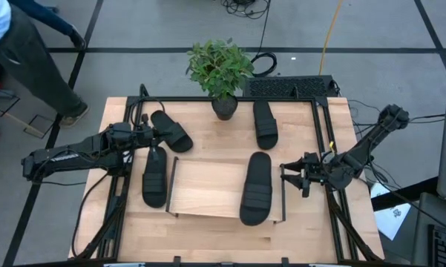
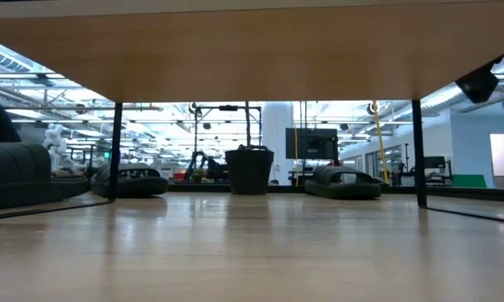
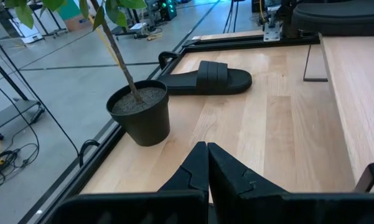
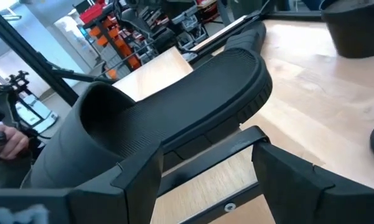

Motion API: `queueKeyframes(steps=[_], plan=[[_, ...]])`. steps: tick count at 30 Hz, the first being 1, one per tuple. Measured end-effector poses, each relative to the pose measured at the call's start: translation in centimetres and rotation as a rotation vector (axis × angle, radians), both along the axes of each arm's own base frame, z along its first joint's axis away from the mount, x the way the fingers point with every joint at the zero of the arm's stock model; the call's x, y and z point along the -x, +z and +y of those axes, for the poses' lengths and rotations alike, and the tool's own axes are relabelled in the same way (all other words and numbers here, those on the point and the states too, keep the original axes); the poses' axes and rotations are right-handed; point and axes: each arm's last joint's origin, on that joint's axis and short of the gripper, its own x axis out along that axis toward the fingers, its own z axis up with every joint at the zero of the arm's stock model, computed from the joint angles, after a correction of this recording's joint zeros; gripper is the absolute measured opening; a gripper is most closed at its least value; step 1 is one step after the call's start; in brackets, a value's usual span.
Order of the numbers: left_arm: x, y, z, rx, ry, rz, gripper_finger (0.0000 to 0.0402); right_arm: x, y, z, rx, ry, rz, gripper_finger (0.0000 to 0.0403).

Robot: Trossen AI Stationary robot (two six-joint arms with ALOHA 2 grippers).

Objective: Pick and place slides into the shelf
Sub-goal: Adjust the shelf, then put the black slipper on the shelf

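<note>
Meanwhile, right gripper stood with fingers spread, empty, just outside shelf wire end frame. Nearest slide lay straight ahead of it on shelf board, not gripped. Left gripper sat closed on nothing between two slides on tabletop, potted plant and fourth slide beyond its tips. Step judged: one slide shelved, release done. Next move likely called for reaching a tabletop slide and closing on its strap.
</note>
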Motion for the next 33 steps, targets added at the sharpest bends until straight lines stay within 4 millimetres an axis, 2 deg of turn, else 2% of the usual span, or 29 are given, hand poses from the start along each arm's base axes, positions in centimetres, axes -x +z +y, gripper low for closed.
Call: queueKeyframes(steps=[17,23,25,30,33], plan=[[0.0,0.0,0.0,0.004,0.001,-0.001,0.0005,-0.3,0.4,-1.6,0.016,0.008,0.013,0.0235],[0.0,0.0,0.0,0.003,0.008,-0.001,0.0005,-0.1,0.7,-1.7,0.125,0.032,0.016,0.0235],[0.0,0.0,0.0,0.002,0.019,-0.001,0.0005,0.0,1.5,-1.8,0.158,0.038,0.006,0.0235],[0.0,0.1,0.1,0.004,0.027,-0.009,0.0005,1.0,5.0,-2.5,0.248,0.037,0.009,0.0235],[0.0,0.2,0.1,0.0,0.028,-0.029,0.0005,1.8,7.0,-3.0,0.318,0.1,0.049,0.022]])
